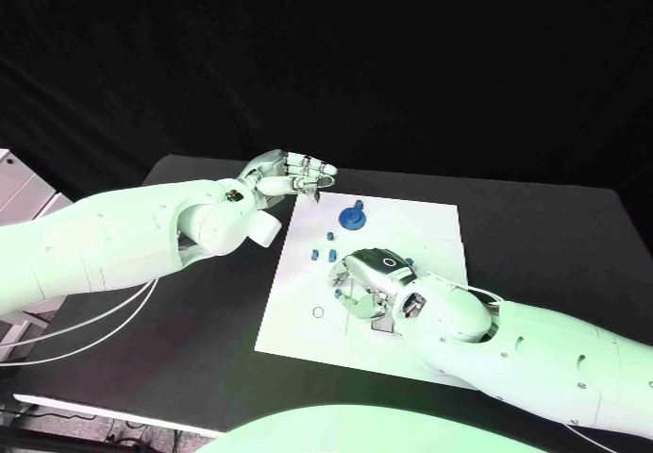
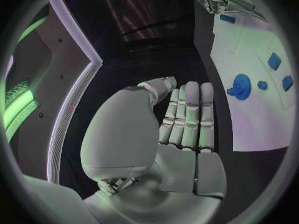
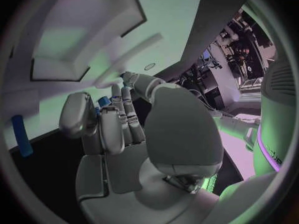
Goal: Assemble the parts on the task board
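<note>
Head view: one white board point(image 1: 409, 236) lies in the middle of the black table point(image 1: 544, 236). On it stands one round blue disc with a peg point(image 1: 353, 218) near the far edge, and three small blue pieces point(image 1: 323, 254) lie just nearer the robot. The left hand point(image 1: 289, 176) hovers at the board's far left corner, fingers side by side and nothing in them. The right hand point(image 1: 370, 283) is low over the board's middle, fingers curled down; I cannot tell whether it holds anything.

Left wrist view: the left hand point(image 2: 187, 117) is flat, fingers straight and close, empty. Beside it the board point(image 2: 249, 119) carries the disc point(image 2: 241, 86) and four small blue pieces.

Right wrist view: the right hand's fingers point(image 3: 121, 117) are bent inward round a small blue bit point(image 3: 103, 101), grip unclear. One blue bar point(image 3: 22, 136) lies apart.
</note>
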Controlling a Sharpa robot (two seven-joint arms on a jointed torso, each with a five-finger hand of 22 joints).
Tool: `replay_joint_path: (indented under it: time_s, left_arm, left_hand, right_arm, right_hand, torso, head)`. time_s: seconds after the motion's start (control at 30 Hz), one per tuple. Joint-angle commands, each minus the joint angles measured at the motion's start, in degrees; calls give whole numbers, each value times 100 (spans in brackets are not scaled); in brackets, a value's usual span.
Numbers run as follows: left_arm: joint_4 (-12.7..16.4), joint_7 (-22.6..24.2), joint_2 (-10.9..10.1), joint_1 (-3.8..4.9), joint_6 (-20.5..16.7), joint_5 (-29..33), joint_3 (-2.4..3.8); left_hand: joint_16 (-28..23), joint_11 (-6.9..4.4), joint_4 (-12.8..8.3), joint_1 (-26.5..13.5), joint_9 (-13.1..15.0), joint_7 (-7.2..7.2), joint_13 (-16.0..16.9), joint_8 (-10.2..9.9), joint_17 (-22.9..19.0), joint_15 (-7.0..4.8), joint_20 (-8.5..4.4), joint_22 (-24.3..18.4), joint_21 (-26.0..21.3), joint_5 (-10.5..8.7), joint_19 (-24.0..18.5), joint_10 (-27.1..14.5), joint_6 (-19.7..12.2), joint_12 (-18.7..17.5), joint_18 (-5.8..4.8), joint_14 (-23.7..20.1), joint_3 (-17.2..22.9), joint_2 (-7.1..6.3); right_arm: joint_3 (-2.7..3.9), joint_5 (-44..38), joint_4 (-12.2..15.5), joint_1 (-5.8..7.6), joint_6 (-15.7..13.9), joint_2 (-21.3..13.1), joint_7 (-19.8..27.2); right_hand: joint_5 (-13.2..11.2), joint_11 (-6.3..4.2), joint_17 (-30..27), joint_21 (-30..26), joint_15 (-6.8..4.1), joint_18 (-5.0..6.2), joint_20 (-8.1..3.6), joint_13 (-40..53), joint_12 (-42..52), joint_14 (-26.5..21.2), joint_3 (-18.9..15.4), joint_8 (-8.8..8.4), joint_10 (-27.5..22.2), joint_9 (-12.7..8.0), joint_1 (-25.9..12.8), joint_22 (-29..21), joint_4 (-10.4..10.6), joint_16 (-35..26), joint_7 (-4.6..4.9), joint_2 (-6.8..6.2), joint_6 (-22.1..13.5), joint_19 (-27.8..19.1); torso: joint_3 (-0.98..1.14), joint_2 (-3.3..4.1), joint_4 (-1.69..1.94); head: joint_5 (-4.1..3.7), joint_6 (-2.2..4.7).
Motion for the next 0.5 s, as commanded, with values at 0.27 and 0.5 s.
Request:
replay_joint_path:
  time_s: [0.27,0.5]
  left_arm:
    - [-13,-1,-14,7,72,29,4]
    - [-33,-5,-36,6,75,29,3]
  left_hand:
    - [-19,2,-1,-43,-11,-3,3,19,-10,13,1,-9,-35,36,34,-36,-22,38,81,-30,-26,20]
    - [-19,2,-1,-43,-11,-3,3,19,-10,13,1,-9,-35,36,34,-36,-22,38,81,-30,-26,20]
  right_arm:
    - [33,149,454,17,-344,-438,147]
    - [161,467,885,245,-91,-1052,134]
  right_hand:
    - [97,68,-204,-429,63,107,74,-130,281,-87,-849,-143,-367,-48,149,265,72,-39,-91,86,-141,-85]
    - [125,20,9,-70,22,43,43,-127,479,31,-993,-181,-248,-71,155,392,157,113,-100,101,-128,85]
  torso:
    - [3,-4,-10]
    - [0,-13,-21]
  head:
    - [-12,57]
    - [-67,116]
